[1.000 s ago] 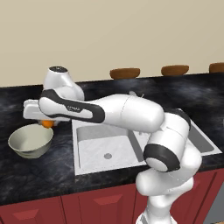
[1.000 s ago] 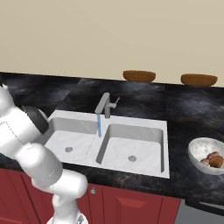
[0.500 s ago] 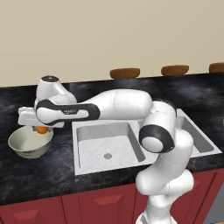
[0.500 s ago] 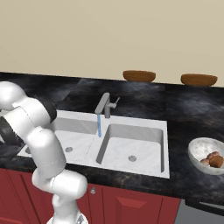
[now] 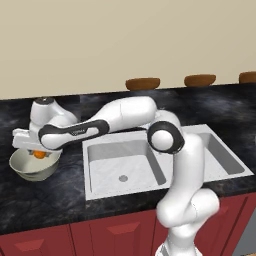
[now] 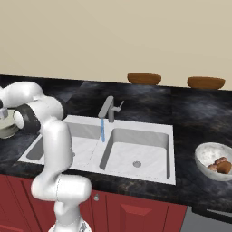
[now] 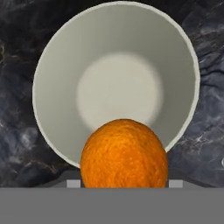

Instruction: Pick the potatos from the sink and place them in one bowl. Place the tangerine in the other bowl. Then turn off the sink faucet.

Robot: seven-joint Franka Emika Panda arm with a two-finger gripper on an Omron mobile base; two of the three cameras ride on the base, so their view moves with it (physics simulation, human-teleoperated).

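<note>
Tangerine (image 7: 124, 154) sits clamped between the pincer's fingers at the bottom centre of the hand view, directly over the open mouth of the pale bowl (image 7: 52, 65) that lies beyond it. In the left base view the gripper (image 5: 39, 153) hangs at the left of the frame just above that bowl, on the dark counter (image 5: 60, 195) left of the sink (image 5: 150, 190).

Other bowl (image 7: 57, 52) lay open, empty beneath held tangerine (image 7: 124, 154); bare dark counter (image 7: 17, 144) surrounded it.
</note>
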